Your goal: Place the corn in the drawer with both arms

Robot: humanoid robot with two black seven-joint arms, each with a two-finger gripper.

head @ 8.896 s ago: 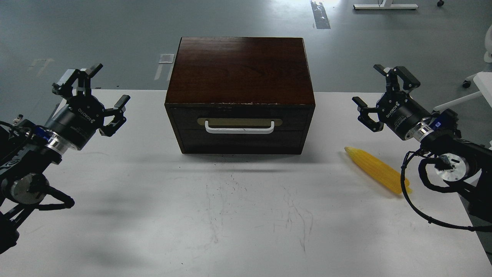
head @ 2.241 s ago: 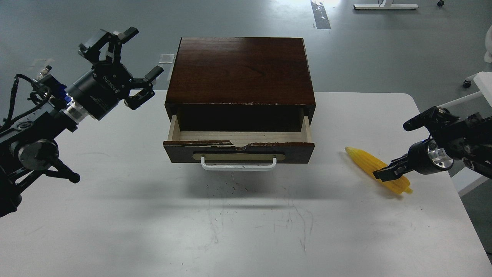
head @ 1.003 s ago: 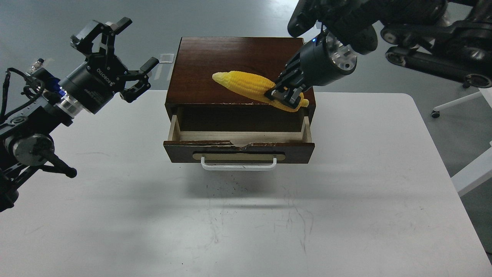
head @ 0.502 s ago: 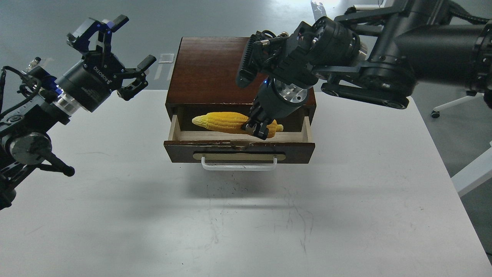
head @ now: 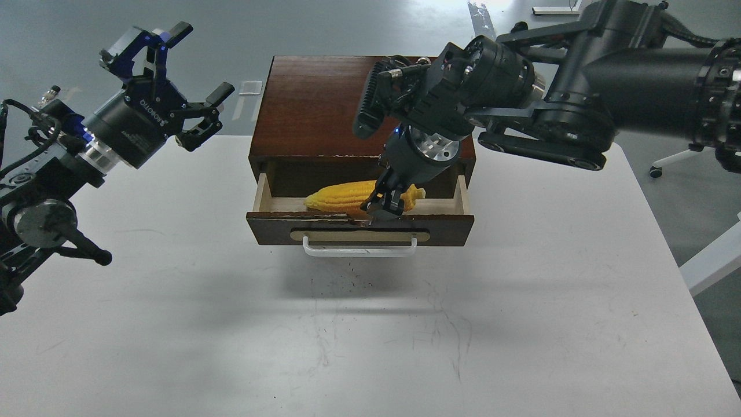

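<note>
The dark brown box's drawer (head: 359,227) stands pulled out, its white bar handle (head: 359,250) in front and pale wood inside. The yellow corn (head: 344,194) lies low in the drawer, tip to the left. My right gripper (head: 386,202) reaches down into the drawer and is mostly open around the corn near its stub end. My left gripper (head: 173,92) is open and empty, held above the table's far left, apart from the box.
The wooden box (head: 347,110) stands at the table's back middle. The white table (head: 370,324) stretches in front of it. My right arm (head: 550,104) crosses over the box's right side. A white chair base (head: 694,156) shows past the table's right edge.
</note>
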